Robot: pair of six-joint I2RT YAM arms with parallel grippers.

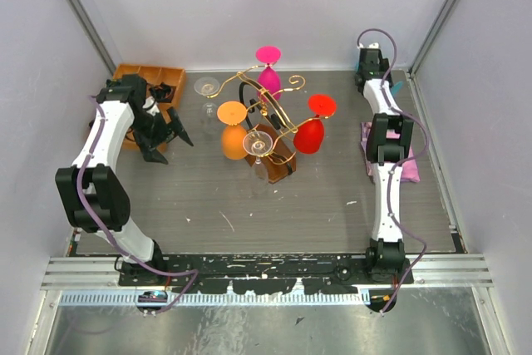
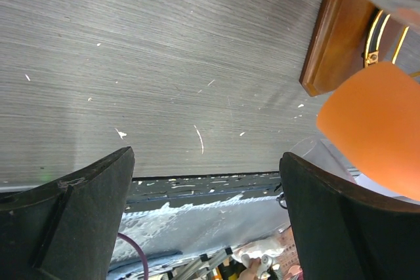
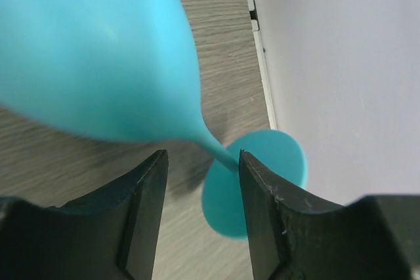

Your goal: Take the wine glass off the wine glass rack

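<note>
The gold wire wine glass rack (image 1: 272, 112) stands mid-table on its brown wooden base (image 1: 280, 165). An orange glass (image 1: 233, 135), a pink glass (image 1: 268, 73), a red glass (image 1: 311, 131) and a clear glass (image 1: 258, 145) hang on it. My right gripper (image 1: 389, 82) is at the far right back corner. In the right wrist view its jaws (image 3: 202, 162) stand open around the thin stem of a teal wine glass (image 3: 98, 50), which touches the right finger. My left gripper (image 1: 169, 144) is open and empty, left of the rack. Its wrist view (image 2: 207, 162) shows the orange glass (image 2: 377, 136) and the base (image 2: 335, 37).
A compartmented wooden tray (image 1: 133, 72) sits at the back left under the left arm. A second clear glass (image 1: 207, 89) hangs from the rack's left back hook. A purple cloth (image 1: 409, 168) lies by the right wall. Walls close the back and both sides.
</note>
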